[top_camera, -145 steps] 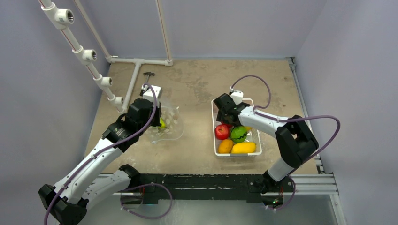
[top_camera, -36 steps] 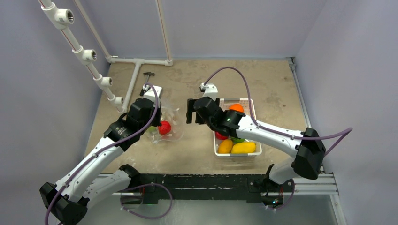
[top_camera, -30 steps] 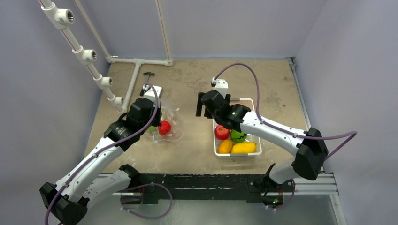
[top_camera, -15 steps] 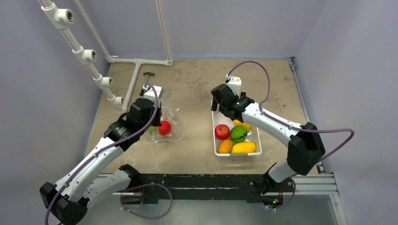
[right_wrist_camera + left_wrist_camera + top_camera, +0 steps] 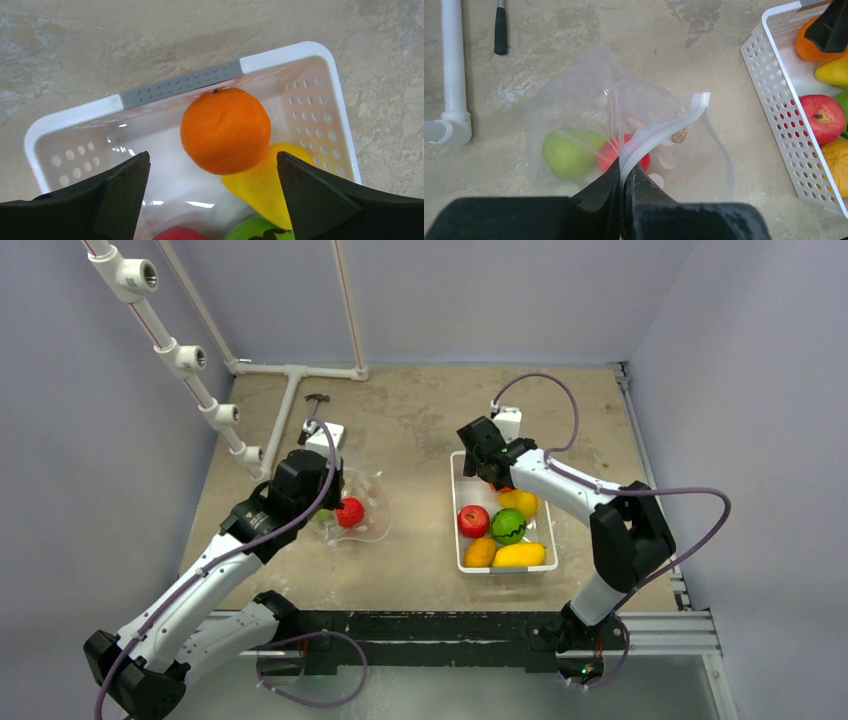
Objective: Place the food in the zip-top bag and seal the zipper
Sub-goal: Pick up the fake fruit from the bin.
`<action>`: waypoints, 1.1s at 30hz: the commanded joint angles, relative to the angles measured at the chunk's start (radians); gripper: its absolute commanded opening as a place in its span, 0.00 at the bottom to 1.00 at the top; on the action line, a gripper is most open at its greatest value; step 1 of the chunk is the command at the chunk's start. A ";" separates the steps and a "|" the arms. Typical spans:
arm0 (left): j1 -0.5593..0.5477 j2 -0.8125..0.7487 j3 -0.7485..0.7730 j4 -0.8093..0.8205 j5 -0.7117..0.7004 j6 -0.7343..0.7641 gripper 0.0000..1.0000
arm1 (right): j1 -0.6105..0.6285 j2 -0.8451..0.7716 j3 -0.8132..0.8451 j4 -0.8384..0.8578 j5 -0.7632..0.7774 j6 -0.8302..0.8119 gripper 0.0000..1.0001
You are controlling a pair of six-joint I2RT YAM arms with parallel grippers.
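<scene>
On the mottled table (image 5: 420, 430), the orange (image 5: 225, 131) sat centred under the wide-open right gripper (image 5: 211, 155), while the left gripper (image 5: 625, 172) pinched the zipper (image 5: 664, 127).

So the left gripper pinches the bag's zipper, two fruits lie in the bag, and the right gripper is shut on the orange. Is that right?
Not quite: the right gripper is open, spread wide of the orange, as the right wrist view shows. The left gripper does pinch the zipper, with a green fruit and a red fruit in the bag.
</scene>
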 commanded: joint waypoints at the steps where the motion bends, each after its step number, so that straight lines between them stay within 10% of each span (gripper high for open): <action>1: 0.000 -0.020 -0.003 0.041 0.001 0.001 0.00 | -0.037 0.008 -0.003 0.025 0.055 -0.017 0.99; 19: 0.000 -0.014 -0.004 0.043 0.005 0.002 0.00 | -0.098 0.078 -0.072 0.171 -0.036 -0.098 0.97; 33: 0.000 -0.012 -0.004 0.042 0.003 0.002 0.00 | -0.099 0.044 -0.059 0.193 -0.103 -0.117 0.52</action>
